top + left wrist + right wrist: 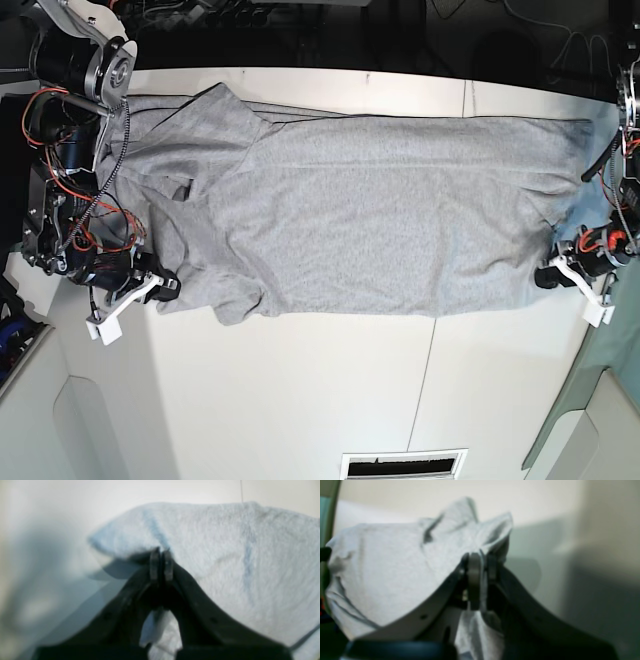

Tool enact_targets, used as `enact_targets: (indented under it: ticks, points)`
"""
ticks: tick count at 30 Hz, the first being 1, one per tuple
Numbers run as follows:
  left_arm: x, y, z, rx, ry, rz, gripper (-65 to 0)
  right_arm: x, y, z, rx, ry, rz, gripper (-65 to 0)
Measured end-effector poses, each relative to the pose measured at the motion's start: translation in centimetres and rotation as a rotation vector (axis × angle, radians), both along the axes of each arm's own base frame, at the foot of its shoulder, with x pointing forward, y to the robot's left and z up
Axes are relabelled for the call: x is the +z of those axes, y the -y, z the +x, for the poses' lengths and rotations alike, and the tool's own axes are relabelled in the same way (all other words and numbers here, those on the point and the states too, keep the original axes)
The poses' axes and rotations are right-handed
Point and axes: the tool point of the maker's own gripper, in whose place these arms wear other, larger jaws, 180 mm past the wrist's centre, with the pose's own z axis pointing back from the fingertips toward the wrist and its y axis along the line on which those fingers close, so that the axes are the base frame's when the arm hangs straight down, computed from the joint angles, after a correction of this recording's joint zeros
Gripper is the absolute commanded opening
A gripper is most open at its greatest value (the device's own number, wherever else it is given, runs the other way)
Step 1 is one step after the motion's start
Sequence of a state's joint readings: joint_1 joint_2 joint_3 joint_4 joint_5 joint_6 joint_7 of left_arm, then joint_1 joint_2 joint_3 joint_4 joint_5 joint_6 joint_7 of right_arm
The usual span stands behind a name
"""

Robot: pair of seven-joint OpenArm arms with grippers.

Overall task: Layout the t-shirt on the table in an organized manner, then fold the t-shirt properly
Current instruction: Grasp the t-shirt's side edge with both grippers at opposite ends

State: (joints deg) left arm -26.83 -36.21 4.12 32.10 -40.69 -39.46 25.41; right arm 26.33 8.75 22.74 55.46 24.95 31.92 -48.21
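Left gripper (pixel 161 552) is clamping right down, jaws pressed together on a fold of the shirt (pixel 225 562), with cloth bunching up at the tips and more of it showing in the gap behind them. Right gripper (pixel 482 560) is doing the same: jaws nearly together, a strip of grey fabric pinched between them and hanging down below.

Working outward from the shirt in the base view: the left gripper (pixel 552 272) is sitting at its lower right corner, the right gripper (pixel 165 285) at its lower left corner, by the sleeve end. The shirt (pixel 380 210) is lying stretched across the far half of the table (pixel 300 390), fairly flat through the body and rumpled toward the right gripper's end.

The table is showing matte white below the shirt, with a thin dark seam running down it from the shirt's lower edge. Above the shirt, past the table's far edge, everything is going dark, with cables (pixel 560 40) trailing there. Red wiring (pixel 75 215) is looping along the right arm, left of the shirt.
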Motion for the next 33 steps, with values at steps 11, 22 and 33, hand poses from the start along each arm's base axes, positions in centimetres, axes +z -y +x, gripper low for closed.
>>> enact_targets:
  ticks: [11, 22, 33]
  points:
    - [5.7, -2.5, -3.4, -0.108, 0.02, 0.043, -65.0, 2.1, 4.4, -6.3, 0.008, 0.055, -0.005, -65.0]
    - [4.6, -2.1, -8.4, -0.209, -0.157, 0.056, -65.0, 0.6, 6.3, -14.7, 0.031, -0.001, -0.109, -65.0]
    - [-0.2, -1.3, -14.4, -0.22, -0.314, 0.025, -51.8, -1.4, 6.6, -17.5, 0.018, -0.054, -0.139, -41.9]
